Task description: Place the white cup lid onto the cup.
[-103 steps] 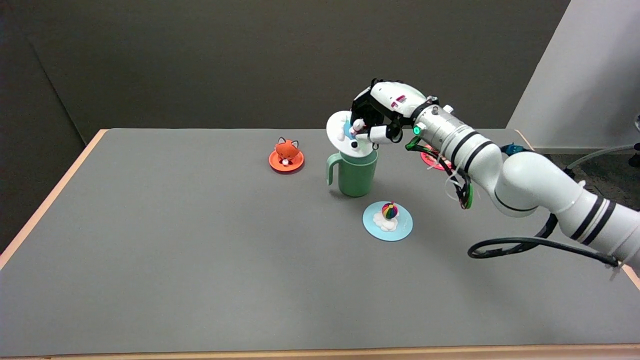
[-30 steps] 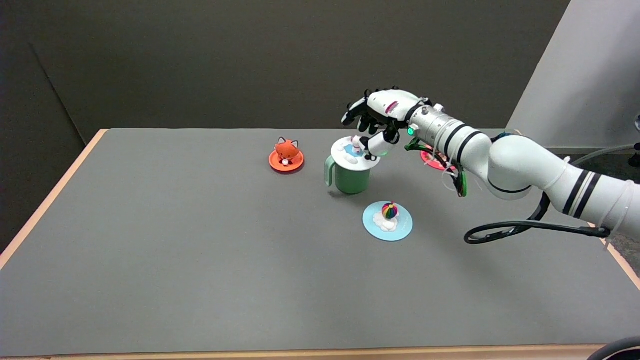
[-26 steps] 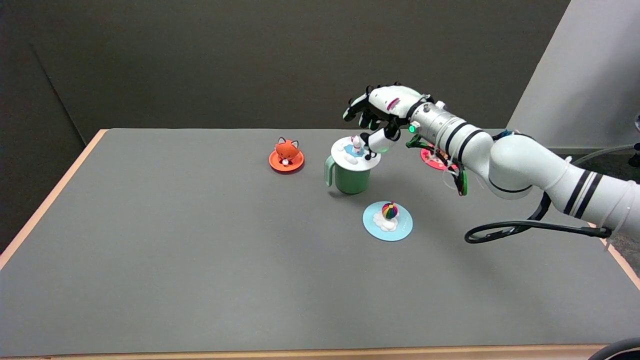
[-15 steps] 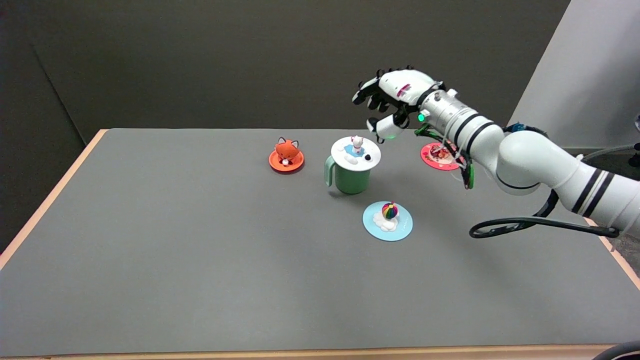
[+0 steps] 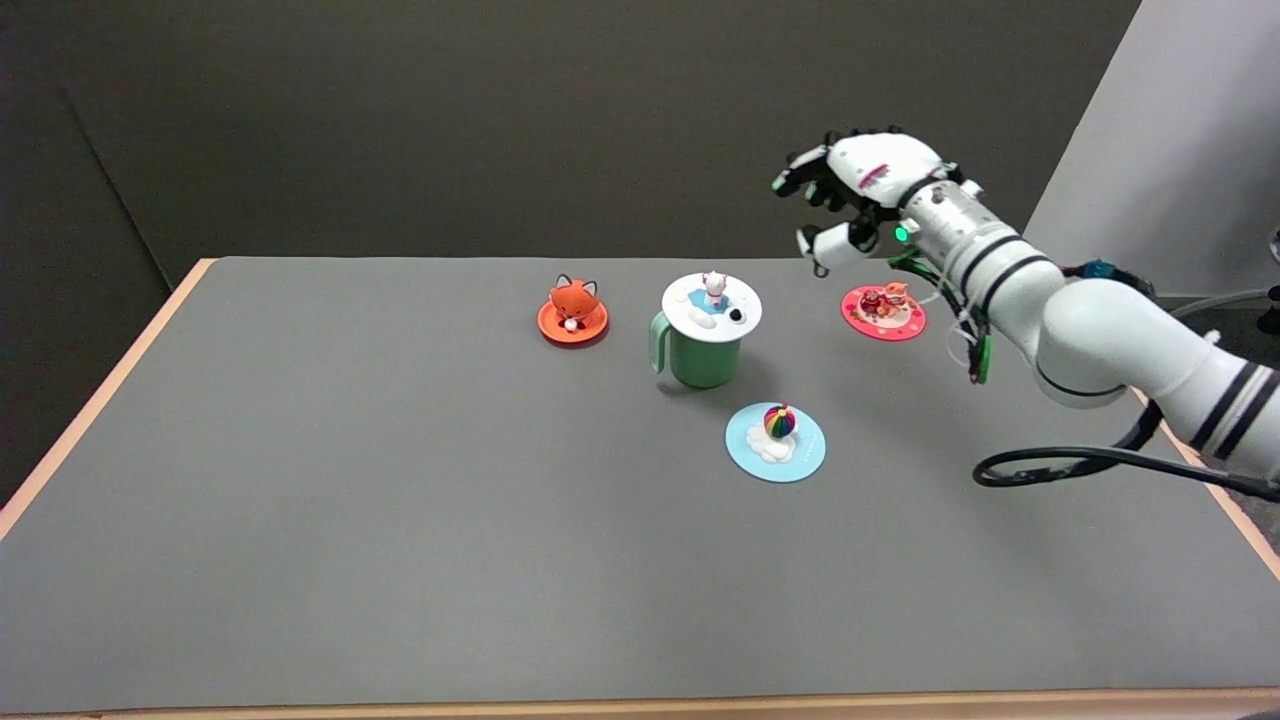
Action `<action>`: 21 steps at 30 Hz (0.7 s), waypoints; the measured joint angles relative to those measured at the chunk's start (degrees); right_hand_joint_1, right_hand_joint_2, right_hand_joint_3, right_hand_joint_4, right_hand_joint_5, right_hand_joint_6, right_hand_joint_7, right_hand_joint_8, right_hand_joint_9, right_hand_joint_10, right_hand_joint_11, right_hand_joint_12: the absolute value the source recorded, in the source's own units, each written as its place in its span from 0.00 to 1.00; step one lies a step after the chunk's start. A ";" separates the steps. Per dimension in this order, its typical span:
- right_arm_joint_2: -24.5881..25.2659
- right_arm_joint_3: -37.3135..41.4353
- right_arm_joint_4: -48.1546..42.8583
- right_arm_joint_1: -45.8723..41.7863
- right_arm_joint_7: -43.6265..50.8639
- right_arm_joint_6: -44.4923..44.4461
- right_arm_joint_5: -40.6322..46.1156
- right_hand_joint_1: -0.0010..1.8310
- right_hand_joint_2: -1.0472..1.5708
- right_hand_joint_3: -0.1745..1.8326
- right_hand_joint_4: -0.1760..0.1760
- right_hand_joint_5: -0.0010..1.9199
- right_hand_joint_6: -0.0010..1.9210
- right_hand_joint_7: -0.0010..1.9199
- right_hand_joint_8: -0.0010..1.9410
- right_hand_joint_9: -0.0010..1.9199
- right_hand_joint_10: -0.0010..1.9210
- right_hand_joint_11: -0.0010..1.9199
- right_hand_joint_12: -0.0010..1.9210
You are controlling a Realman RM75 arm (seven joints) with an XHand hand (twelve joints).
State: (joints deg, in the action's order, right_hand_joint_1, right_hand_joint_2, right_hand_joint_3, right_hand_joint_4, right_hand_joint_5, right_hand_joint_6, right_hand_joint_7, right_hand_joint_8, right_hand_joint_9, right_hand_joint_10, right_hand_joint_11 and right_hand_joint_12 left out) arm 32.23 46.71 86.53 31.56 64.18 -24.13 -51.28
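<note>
The white cup lid (image 5: 711, 304), with a small white figure and a blue patch on top, lies flat on the rim of the green cup (image 5: 703, 358) near the table's middle. The cup stands upright with its handle to the left. My right hand (image 5: 850, 200) hangs in the air up and to the right of the cup, well apart from the lid. Its fingers are spread and hold nothing.
An orange lid with a fox figure (image 5: 573, 310) lies left of the cup. A light blue lid with a rainbow ball (image 5: 775, 441) lies in front of it. A pink lid with small figures (image 5: 883, 311) lies to the right, below my forearm. The table (image 5: 400, 520) is grey.
My hand let go of the lid, which now sits flat on the cup, then rose and drew back to the right. The cup slid slightly left while the lid was set down.
</note>
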 measured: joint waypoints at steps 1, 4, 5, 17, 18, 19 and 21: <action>-0.12 0.62 0.04 -0.72 0.13 -0.26 -0.02 0.50 0.67 0.54 1.00 0.39 0.11 0.47 0.11 0.49 0.12 0.34 0.54; -0.61 3.74 0.18 -4.39 0.92 -1.36 -0.08 0.50 0.67 0.55 1.00 0.39 0.11 0.47 0.11 0.48 0.12 0.34 0.51; -0.71 4.48 0.20 -5.29 1.13 -1.64 -0.08 0.50 0.68 0.52 1.00 0.39 0.11 0.47 0.11 0.48 0.12 0.33 0.51; -1.40 14.90 0.40 -18.98 3.53 -5.07 0.00 0.47 0.68 0.57 1.00 0.40 0.12 0.46 0.10 0.44 0.11 0.32 0.39; -1.41 15.74 0.41 -20.20 3.69 -5.33 0.00 0.47 0.68 0.58 1.00 0.40 0.12 0.46 0.10 0.43 0.11 0.32 0.39; -1.40 16.31 0.41 -21.03 3.81 -5.51 0.01 0.47 0.68 0.58 1.00 0.41 0.12 0.46 0.10 0.43 0.11 0.33 0.38; -1.41 17.26 0.41 -22.49 4.02 -5.87 0.01 0.47 0.68 0.58 1.00 0.41 0.12 0.46 0.10 0.43 0.11 0.33 0.37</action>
State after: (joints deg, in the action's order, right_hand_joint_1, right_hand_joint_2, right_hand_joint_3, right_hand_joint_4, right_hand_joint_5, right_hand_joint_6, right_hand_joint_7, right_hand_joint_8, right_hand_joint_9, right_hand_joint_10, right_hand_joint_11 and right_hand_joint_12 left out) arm 30.82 63.97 86.94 9.07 68.20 -30.00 -51.27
